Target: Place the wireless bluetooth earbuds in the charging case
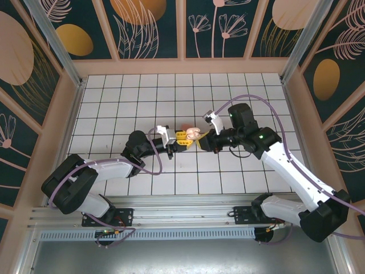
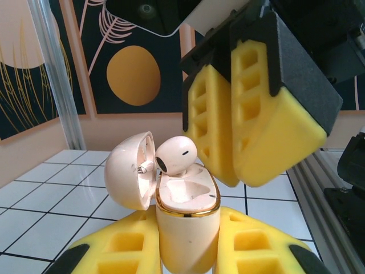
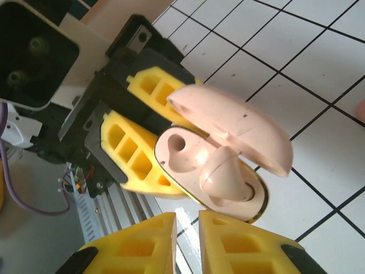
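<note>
Earbud (image 2: pixel 177 155) resting in the open charging case (image 2: pixel 188 228).
Left fingers (image 2: pixel 122 248) clamp the case; right fingers (image 2: pixel 268 142), slightly apart and empty, hover just beside it.

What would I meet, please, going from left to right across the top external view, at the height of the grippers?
In order: left arm → left gripper → charging case, lid open → right gripper → right arm.

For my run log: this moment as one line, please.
left gripper: holds charging case; lid: open; earbud: in case; right gripper: slightly open
</note>
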